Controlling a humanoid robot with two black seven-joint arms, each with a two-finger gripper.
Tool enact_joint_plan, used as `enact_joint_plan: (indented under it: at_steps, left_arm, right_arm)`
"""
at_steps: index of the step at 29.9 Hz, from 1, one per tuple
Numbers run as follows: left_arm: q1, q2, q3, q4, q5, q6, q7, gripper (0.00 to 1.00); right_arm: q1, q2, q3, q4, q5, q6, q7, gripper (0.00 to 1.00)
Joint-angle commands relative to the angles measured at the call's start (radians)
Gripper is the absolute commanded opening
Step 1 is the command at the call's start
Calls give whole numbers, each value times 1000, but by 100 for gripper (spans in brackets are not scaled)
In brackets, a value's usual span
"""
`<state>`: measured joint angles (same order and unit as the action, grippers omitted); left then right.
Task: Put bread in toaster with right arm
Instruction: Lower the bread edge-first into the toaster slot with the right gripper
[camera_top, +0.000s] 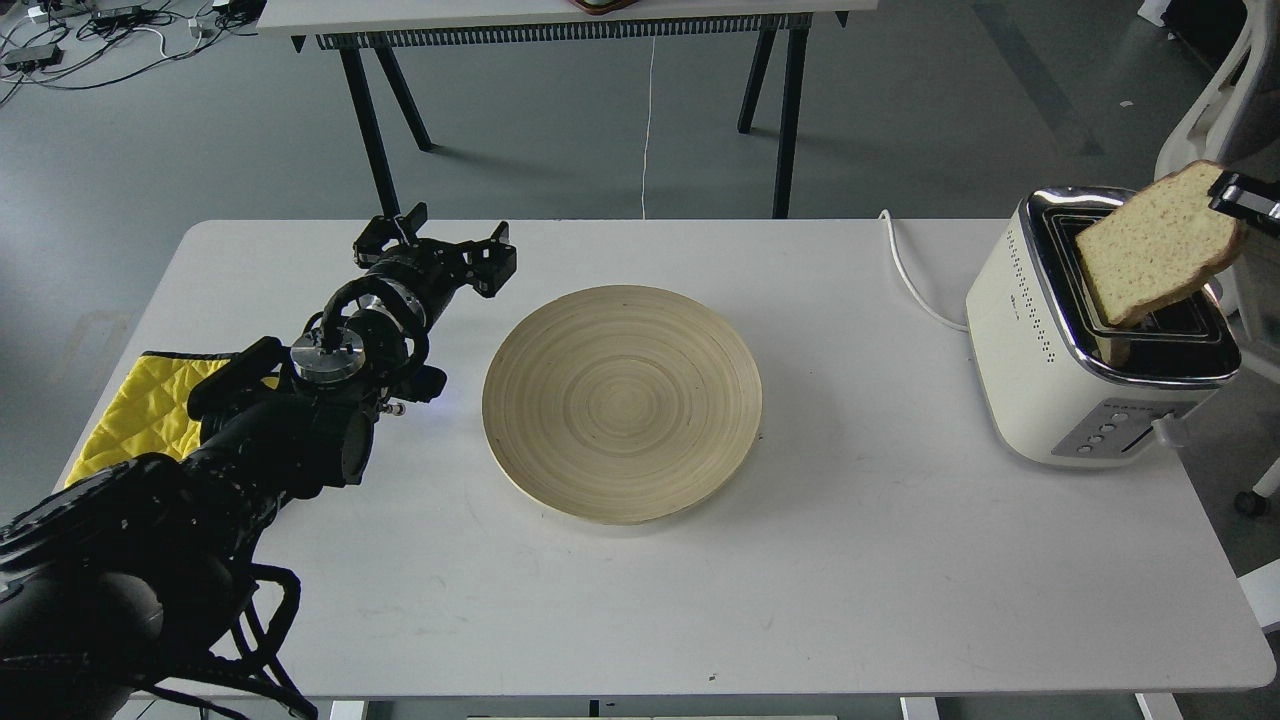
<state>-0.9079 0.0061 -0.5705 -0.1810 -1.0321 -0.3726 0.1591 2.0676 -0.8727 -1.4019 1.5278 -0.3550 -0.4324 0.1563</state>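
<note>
The cream-white toaster (1040, 360) stands at the table's right edge, its chrome top with two slots facing up. The bread (1155, 245) is a tan slice, tilted, with its lower corner above a toaster slot. My right gripper (1238, 198) shows only as black fingertips at the frame's right edge, shut on the slice's upper right corner. My left gripper (433, 243) is open and empty above the table, left of the plate.
A round wooden plate (621, 401) lies mid-table. A yellow quilted cloth (140, 410) lies at the left edge under my left arm. The toaster's white cord (905, 275) runs off the table's back. A black-legged table (560, 30) stands behind.
</note>
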Motion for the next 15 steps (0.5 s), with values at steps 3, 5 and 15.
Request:
enact_joint_plan:
  at_steps: [3,5,15]
  left_arm:
    - [0,0,0,0,0,0,0,100]
    - [0,0,0,0,0,0,-1,100]
    - [0,0,0,0,0,0,0,100]
  right_arm:
    - [-93,18,59,-8,2,-26,-1,1]
    - [-148,37,95,-23,7,-48,-3,1]
    - [-290,69,260,-90,65,-56,-1,60]
